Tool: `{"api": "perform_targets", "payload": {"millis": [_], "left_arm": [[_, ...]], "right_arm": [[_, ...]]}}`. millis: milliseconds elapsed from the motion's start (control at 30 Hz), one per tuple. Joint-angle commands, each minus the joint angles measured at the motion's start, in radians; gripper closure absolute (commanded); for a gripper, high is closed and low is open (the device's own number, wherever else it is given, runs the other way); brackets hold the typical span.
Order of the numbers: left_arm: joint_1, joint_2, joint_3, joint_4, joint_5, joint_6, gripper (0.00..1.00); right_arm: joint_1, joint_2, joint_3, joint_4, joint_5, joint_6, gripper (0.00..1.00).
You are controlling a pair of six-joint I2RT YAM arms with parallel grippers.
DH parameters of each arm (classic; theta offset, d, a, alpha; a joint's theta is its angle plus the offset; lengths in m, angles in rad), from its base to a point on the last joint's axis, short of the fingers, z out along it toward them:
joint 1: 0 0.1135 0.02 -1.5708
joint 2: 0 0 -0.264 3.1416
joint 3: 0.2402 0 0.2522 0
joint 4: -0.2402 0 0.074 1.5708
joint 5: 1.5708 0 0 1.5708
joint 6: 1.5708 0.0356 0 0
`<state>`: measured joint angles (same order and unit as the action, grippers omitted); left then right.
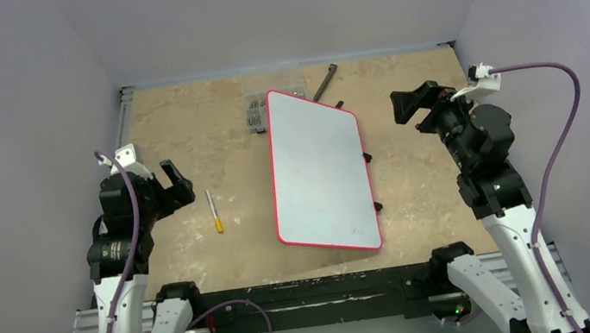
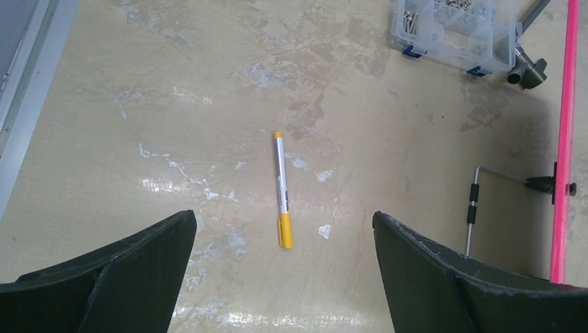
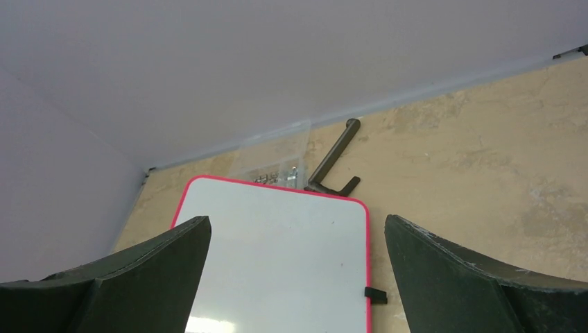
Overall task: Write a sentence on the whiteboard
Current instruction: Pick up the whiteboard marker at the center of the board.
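whiteboard (image 1: 318, 172) is propped up on a stand near the middle of the table (image 1: 183, 139), slightly skewed, its red frame running from the far side toward the arm bases. its pale surface is seen blank, so the writing is judged not yet begun. it is placed between the two arms, presumably so that it can be reached from either side.

the marker pen (image 2: 281, 191) is laid on bare table to the left of the board, well apart from the frame, with its yellow-orange cap toward the arm bases. it is framed directly between the fingers of the left gripper (image 2: 283, 220), which is held above it with the jaws spread wide and nothing in them. that pose is judged to be a set-up for picking up the pen. the right gripper (image 3: 297, 222) is held high at the right of the board and pointed across its far end, jaws likewise wide apart and empty.

open table is seen all around the pen, so a descent is judged unobstructed. a clear parts box (image 1: 256, 111) is set just beside the frame at the board's far left corner, and a dark metal bar (image 1: 326, 82) is laid past its far edge. small black feet (image 1: 368, 157) are seen along the right edge, with open table beyond them toward the right arm.
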<state>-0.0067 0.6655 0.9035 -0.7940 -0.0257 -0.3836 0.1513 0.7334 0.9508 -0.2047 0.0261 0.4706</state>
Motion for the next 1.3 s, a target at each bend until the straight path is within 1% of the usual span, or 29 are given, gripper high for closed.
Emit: {"api": "perform_targets", "payload": {"millis": [0, 133, 267, 400, 433, 500, 600, 833, 933, 1033, 1100, 1267], "left_arm": [[0.007, 0.006, 0.035, 0.023, 0.013, -0.011, 0.00], [0.007, 0.017, 0.041, 0.016, -0.014, -0.025, 0.01], [0.007, 0.018, 0.022, 0.006, -0.010, -0.102, 0.06], [0.007, 0.028, -0.087, 0.054, 0.021, -0.238, 0.11], [0.007, 0.038, -0.119, 0.066, 0.038, -0.247, 0.13], [0.002, 0.064, -0.146, 0.076, 0.031, -0.248, 0.14], [-0.026, 0.100, -0.160, 0.078, -0.017, -0.258, 0.14], [-0.153, 0.172, -0.194, 0.119, -0.134, -0.292, 0.14], [-0.168, 0.182, -0.234, 0.151, -0.121, -0.297, 0.14], [-0.173, 0.191, -0.259, 0.164, -0.140, -0.305, 0.15], [-0.173, 0.204, -0.269, 0.185, -0.138, -0.313, 0.17], [-0.173, 0.285, -0.281, 0.235, -0.111, -0.330, 0.27]], "right_arm": [[-0.001, 0.000, 0.014, -0.003, -0.024, 0.010, 0.01], [-0.001, 0.010, 0.015, -0.025, -0.064, 0.022, 0.01], [0.000, 0.013, 0.013, -0.053, -0.103, 0.022, 0.01], [0.000, 0.029, 0.021, -0.082, -0.163, 0.014, 0.01], [0.000, 0.038, 0.033, -0.105, -0.176, 0.007, 0.01], [0.001, 0.057, 0.056, -0.154, -0.196, -0.014, 0.01], [0.000, 0.072, 0.060, -0.191, -0.198, -0.026, 0.01], [0.000, 0.056, 0.008, -0.160, -0.230, -0.006, 0.01], [0.001, 0.048, -0.012, -0.150, -0.232, -0.007, 0.01], [0.001, 0.045, -0.022, -0.138, -0.229, -0.008, 0.01], [0.000, 0.047, -0.020, -0.142, -0.229, -0.012, 0.01], [0.001, 0.054, -0.035, -0.120, -0.257, -0.010, 0.01]]}}
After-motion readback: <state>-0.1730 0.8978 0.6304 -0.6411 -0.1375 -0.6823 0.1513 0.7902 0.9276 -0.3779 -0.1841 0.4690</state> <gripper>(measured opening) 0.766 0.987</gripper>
